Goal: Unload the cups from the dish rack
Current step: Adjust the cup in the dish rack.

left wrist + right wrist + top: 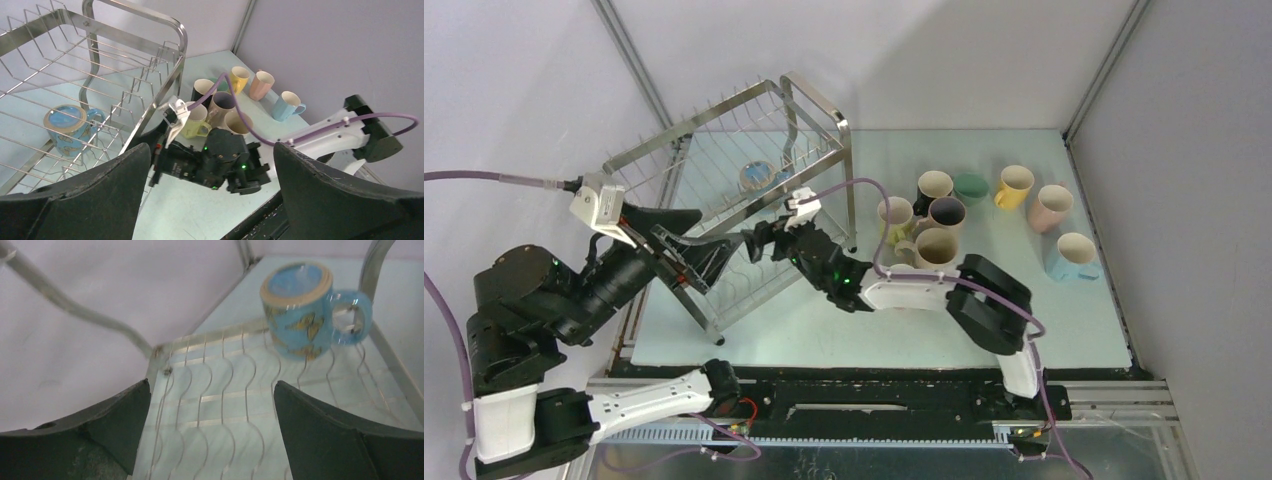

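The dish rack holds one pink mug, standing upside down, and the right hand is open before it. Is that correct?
No. The mug in the dish rack is blue, not pink, as the right wrist view shows. The rest holds: it stands upside down, and the right hand is open before it.

No words, numbers or signs can be read anywhere. The blue cup inside the dish rack has yellow-brown pictures on its side (they look like butterflies, not letters). The other cups standing beside the dish rack are plain. The right arm in front of the dish rack shows only small green lights, no writing.
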`<state>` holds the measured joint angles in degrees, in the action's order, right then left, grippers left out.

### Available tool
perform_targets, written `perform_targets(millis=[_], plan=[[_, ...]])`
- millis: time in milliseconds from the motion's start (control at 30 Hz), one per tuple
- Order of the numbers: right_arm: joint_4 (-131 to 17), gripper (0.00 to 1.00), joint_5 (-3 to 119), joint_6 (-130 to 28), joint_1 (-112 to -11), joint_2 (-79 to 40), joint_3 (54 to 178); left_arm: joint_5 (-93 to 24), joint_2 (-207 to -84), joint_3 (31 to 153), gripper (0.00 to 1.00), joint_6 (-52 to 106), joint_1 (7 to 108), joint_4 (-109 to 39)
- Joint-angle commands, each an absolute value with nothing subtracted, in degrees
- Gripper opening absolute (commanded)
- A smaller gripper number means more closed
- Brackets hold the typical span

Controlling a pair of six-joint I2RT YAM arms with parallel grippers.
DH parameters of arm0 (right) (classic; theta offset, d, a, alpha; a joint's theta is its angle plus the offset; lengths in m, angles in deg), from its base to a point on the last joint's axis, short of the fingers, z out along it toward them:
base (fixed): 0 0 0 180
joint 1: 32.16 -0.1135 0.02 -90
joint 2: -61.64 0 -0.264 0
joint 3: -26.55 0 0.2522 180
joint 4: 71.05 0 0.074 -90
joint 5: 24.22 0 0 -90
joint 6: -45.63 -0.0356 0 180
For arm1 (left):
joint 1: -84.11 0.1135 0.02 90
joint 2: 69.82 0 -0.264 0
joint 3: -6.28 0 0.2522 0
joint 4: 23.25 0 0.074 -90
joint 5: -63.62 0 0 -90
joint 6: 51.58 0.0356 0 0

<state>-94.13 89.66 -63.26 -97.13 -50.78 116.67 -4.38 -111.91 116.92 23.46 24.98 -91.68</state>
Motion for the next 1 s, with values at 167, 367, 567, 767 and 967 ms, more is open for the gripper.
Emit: perform_targets(millis=[167, 367, 567, 767, 967], plan=[[-97.99, 1.0, 90.8, -57.39, -93.4, -63.59, 132.56, -6.82, -110.49, 116.98, 1.0, 25.55, 24.87, -92.67], [-100.58, 1.0, 89.02, -57.06, -91.95, -66.75, 134.18, -5.75, -109.9, 116.17, 1.0, 27.12, 24.87, -92.69], [-104.95, 1.0, 89.56, -57.44, -92.46, -65.06, 129.61, 5.16, -111.19, 114.32, 1.0, 28.87, 24.87, -93.46], [-104.71, 1.0, 87.45, -59.66, -91.38, -67.16, 130.62, 7.79, -113.34, 113.18, 1.0, 29.53, 24.9, -93.06], [-104.63, 1.0, 86.02, -59.63, -90.18, -71.17, 135.37, 12.13, -116.46, 112.68, 1.0, 31.28, 26.71, -92.29]])
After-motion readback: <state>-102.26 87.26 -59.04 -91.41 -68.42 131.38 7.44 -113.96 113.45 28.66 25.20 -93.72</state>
